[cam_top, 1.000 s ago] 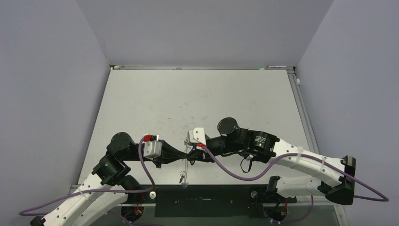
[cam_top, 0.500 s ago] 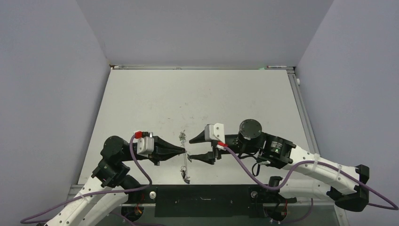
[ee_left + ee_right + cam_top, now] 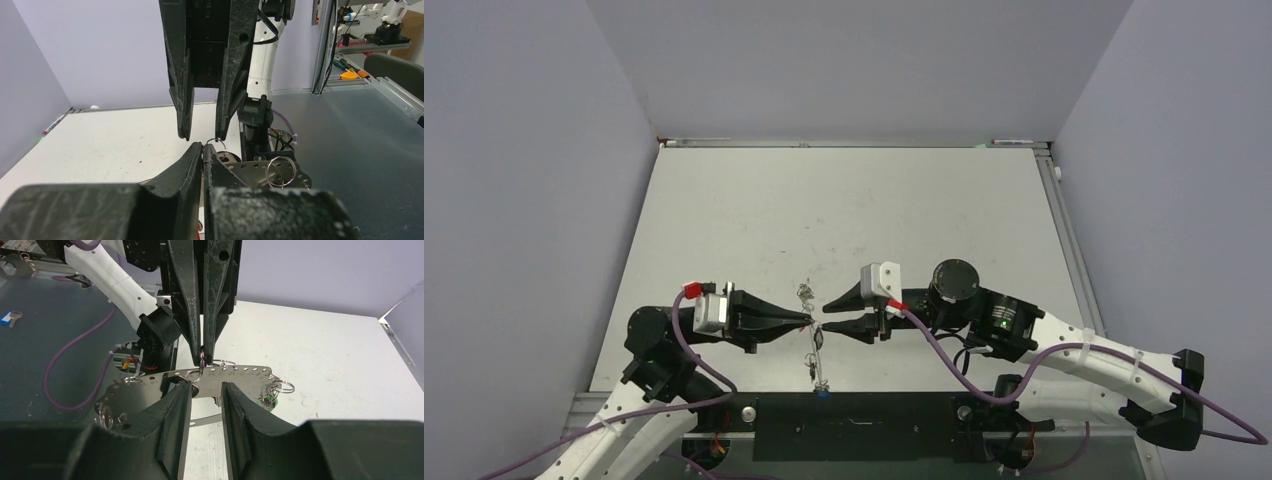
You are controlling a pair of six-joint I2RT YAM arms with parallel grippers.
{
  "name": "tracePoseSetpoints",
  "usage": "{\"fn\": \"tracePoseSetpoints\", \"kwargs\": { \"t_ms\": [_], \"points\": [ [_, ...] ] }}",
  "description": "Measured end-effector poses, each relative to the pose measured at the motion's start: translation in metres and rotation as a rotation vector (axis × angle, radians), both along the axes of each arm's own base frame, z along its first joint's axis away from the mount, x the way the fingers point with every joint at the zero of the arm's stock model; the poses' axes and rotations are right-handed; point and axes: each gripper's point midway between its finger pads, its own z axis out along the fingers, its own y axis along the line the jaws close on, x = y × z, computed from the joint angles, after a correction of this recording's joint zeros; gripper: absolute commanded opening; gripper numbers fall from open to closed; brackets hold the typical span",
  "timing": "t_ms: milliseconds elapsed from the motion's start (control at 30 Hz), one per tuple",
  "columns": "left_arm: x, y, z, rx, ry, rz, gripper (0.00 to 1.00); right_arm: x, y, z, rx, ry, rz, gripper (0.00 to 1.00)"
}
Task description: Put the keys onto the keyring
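Observation:
The keyring [image 3: 235, 376], a flat grey metal band with a row of holes, hangs between my two grippers above the table's near edge. It also shows in the top view [image 3: 815, 347] and as a band [image 3: 250, 172] in the left wrist view. Small split rings [image 3: 282, 386] and a green tag [image 3: 268, 400] dangle from it. My left gripper [image 3: 810, 320] [image 3: 202, 148] is shut on one small ring [image 3: 201, 360] linked to the band. My right gripper [image 3: 825, 317] [image 3: 206, 388] is open, its tips just short of the band, holding nothing. A blue-headed key [image 3: 10, 317] lies on the dark base plate.
The white table [image 3: 844, 220] is walled on three sides by grey panels. The dark base plate [image 3: 894, 425] with both arm mounts runs along the near edge. A purple cable [image 3: 75, 355] loops below the left arm.
A second ago both grippers met at the keyring. The right gripper has let go, opened, backed off to the right, then narrowed and edged back in. The left arm drew back left, still holding.

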Motion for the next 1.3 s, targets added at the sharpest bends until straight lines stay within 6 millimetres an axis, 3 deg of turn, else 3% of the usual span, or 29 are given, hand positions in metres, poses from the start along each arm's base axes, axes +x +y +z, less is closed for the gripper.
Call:
{"fn": "tracePoseSetpoints", "kwargs": {
  "t_ms": [233,567,867,1300],
  "points": [
    [-0.002,0.003,0.004,-0.016,-0.018,0.002,0.00,0.001,0.003,0.002,0.012,0.006,-0.002,0.25],
    [-0.002,0.004,0.004,-0.018,-0.026,0.006,0.00,0.000,0.006,0.005,0.030,0.019,0.016,0.32],
    [-0.001,0.004,0.004,-0.017,-0.028,0.013,0.00,0.001,0.016,-0.006,0.016,0.062,0.027,0.09],
    [-0.001,0.005,0.002,-0.012,-0.021,0.017,0.00,0.000,0.017,-0.010,0.017,0.073,0.033,0.05]
  ]
}}
